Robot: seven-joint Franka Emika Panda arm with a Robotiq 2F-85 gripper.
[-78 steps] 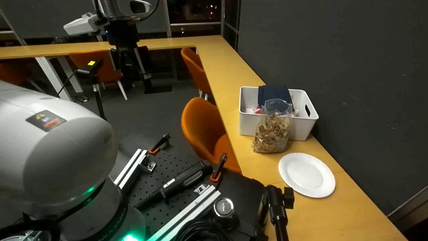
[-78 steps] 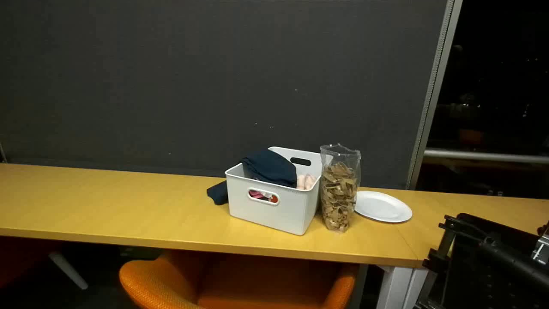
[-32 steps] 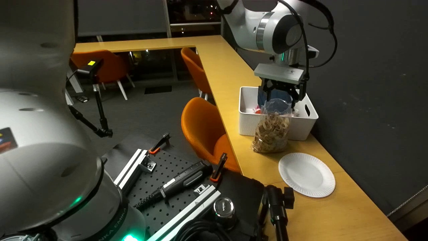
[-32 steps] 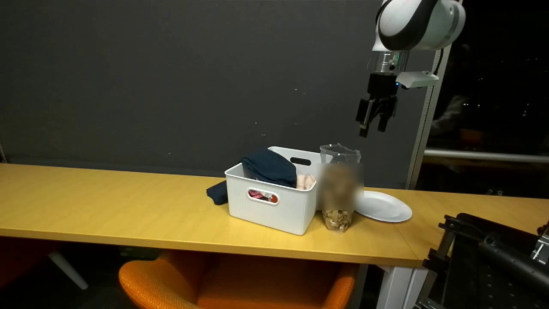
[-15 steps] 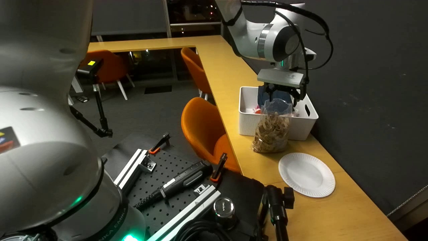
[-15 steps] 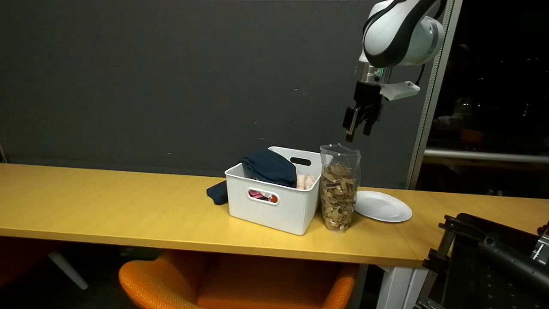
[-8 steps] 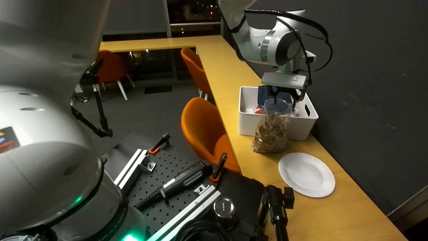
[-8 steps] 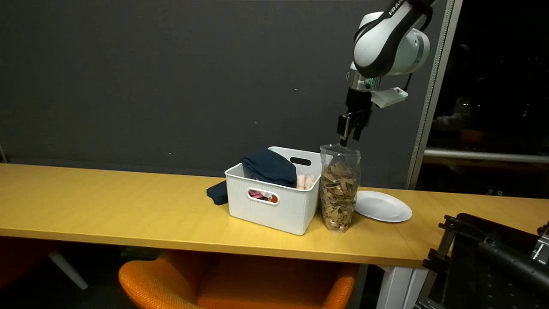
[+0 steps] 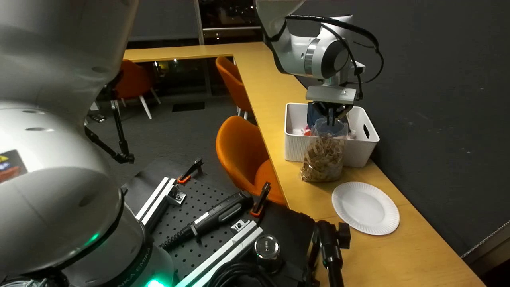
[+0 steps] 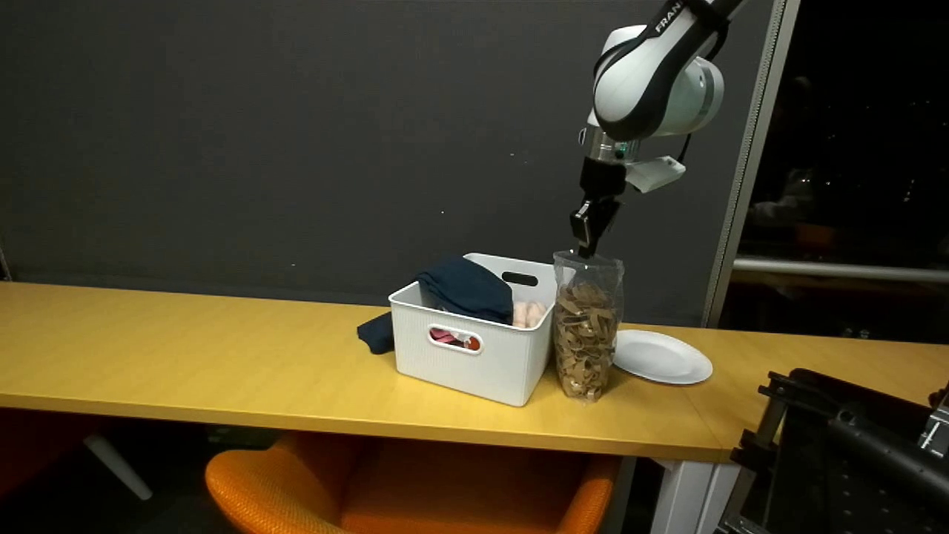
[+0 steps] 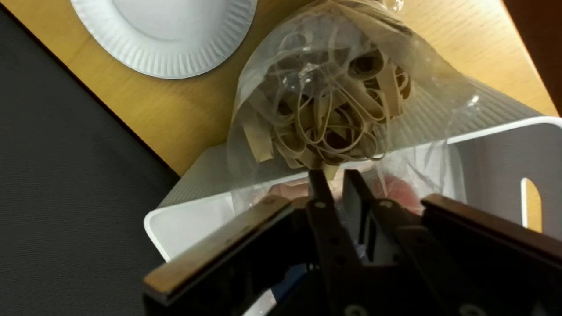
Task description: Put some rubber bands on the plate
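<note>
Gripper (image 11: 333, 173) status: my jaws are slightly parted, with a narrow gap between the fingertips (image 11: 352, 182). Reference point for all locations: the clear plastic bag (image 10: 608, 271), upright on the wooden table (image 10: 185, 341). My tool points downward at the mouth of the bag; in both exterior views, its tips line up with the upper edge of the film. Whether they touch the film or sit inside the mouth, I cannot tell. The rubber bands (image 10: 586, 341) are inside the bag, filling its lower and middle portion. The plate (image 9: 365, 208), white with a fluted rim, lies on the table near the bag, apart from it. The white bin (image 10: 460, 371) stands just beside the bag, roughly opposite the plate; a dark blue cloth (image 10: 471, 289) lies in its top.
</note>
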